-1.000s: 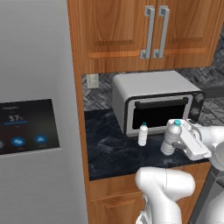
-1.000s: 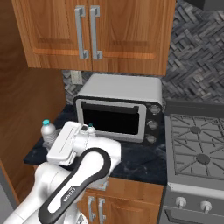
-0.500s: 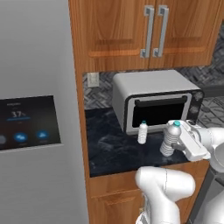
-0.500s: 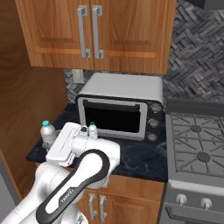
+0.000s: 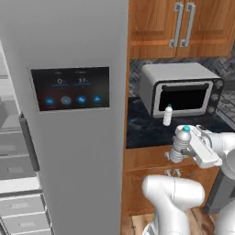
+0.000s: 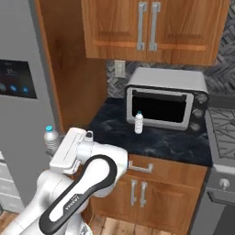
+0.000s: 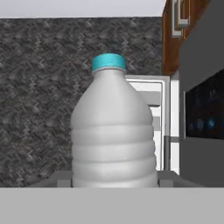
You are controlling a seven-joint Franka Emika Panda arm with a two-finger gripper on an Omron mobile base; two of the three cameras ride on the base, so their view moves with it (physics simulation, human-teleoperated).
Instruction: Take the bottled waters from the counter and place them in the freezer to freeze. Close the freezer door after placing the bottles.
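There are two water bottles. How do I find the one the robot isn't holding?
Look at the silver toaster oven on the dark counter. A small bottle with a light blue cap stands upright before its black glass door. The other bottle is off the counter, in the gripper.

Held bottle (image 5: 179, 143) now off counter (image 5: 147, 128), fridge-ward.

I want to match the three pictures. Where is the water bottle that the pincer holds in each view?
Left base view: the held bottle is at lower right, before the counter edge.
Right base view: it is at middle left, beside the fridge.
Hand view: it stands at the centre.
Shared landmark: the fridge touchscreen.
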